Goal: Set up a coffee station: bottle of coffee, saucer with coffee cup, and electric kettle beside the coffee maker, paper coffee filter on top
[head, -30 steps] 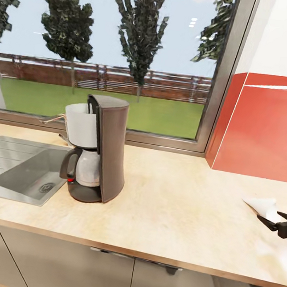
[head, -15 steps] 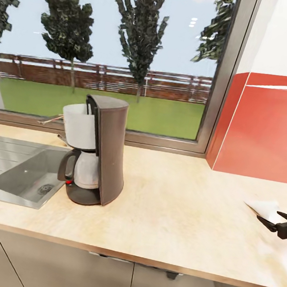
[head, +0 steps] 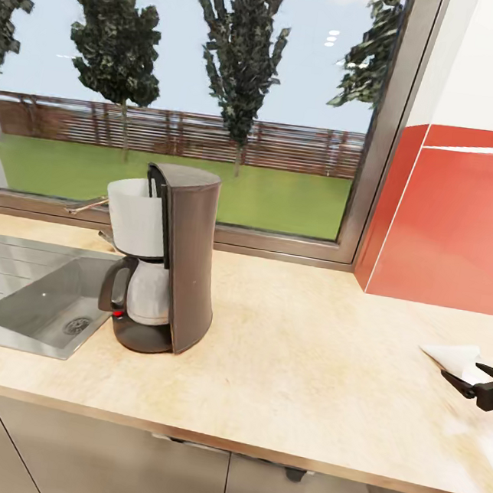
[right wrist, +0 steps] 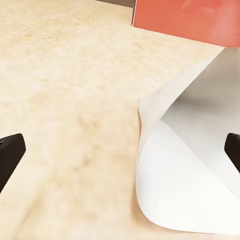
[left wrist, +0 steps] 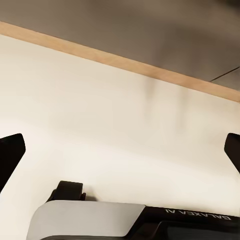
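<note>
You're on the filter step: your right end effector (head: 468, 379) hovers spread wide, gripping nothing, at the paper coffee filter (head: 453, 354) lying on the table (head: 310, 355), well right of the coffee maker (head: 164, 258), so next I'd ease in and pinch its edge.

Paper coffee filter (head: 457, 355) and right gripper (head: 468, 375), both cut by the frame edge.
</note>
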